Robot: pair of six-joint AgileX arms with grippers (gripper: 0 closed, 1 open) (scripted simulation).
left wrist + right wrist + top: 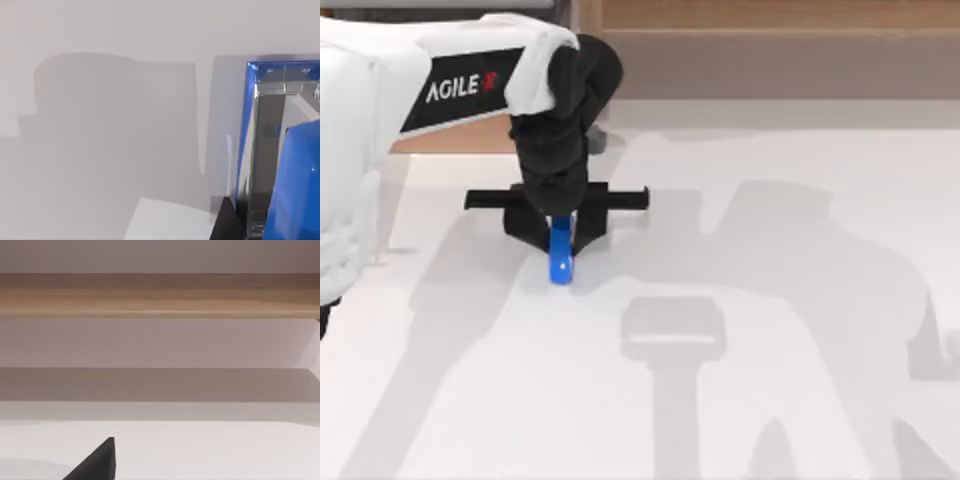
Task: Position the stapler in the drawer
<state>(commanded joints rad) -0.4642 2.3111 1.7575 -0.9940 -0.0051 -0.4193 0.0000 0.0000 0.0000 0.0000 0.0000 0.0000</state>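
Top view. The left gripper points down over the left half of the white table, its two dark fingers closed narrow on the upper part of the stapler. The stapler's rounded blue end projects below the fingers; whether it touches the table or hangs just clear cannot be told. The left arm reaches in from the left edge, forearm roughly level, wrist bent steeply downward. A long wooden unit runs along the far edge of the table; an opened drawer shows partly behind the left arm. Risk: the grip appears to take the stapler near one end, so the free end may swing or slip out during transport. A second risk is a collision with the woodwork on approach.

Left wrist view. The stapler fills the corner at close range, blue shell with bright metal inside, beside a dark finger over the pale table. The contact looks narrow, which supports the slip risk.

Right wrist view. The right arm is parked; a dark finger tip shows, and whether this gripper is open cannot be told. The wooden front lies ahead, across the table.
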